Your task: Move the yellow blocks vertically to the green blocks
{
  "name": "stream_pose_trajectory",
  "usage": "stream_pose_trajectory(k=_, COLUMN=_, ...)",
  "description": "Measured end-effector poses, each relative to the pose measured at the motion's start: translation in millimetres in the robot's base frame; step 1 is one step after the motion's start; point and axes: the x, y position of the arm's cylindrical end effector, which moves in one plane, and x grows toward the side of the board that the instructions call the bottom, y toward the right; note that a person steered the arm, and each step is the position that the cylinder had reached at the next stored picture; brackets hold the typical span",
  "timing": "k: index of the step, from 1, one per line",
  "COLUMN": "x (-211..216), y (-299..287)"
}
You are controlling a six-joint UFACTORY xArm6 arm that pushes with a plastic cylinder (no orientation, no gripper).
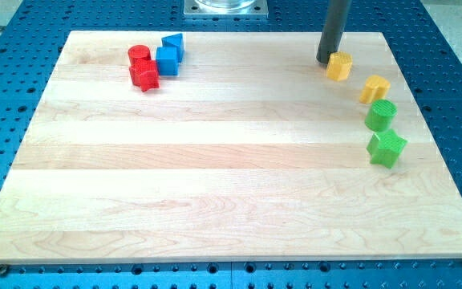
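Red blocks [142, 68]: far toward the view's left of my tip.
Blue blocks [169, 54]: touching the reds.
My tip [325, 61]: a plain rod with no pincer, holding nothing, touching the nearer yellow block [339, 67].
Second yellow block [374, 88]: down-right of my tip.
Green cylinder [381, 116]: below that.
Green star block [387, 148]: lowest.

My tip [325, 61] sits near the view's top right, touching the first yellow block [340, 67] on its left. A second yellow block [374, 88] lies lower right of it. Just below are a green round block [381, 116] and a green star block [387, 148]. Red and blue blocks huddle at the table's [215, 185] top left.
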Motion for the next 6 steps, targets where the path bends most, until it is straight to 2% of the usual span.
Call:
stream_pose_trajectory(k=1, x=4, y=-29)
stream_pose_trajectory(k=4, x=26, y=-16)
stream_pose_trajectory(k=6, x=32, y=33)
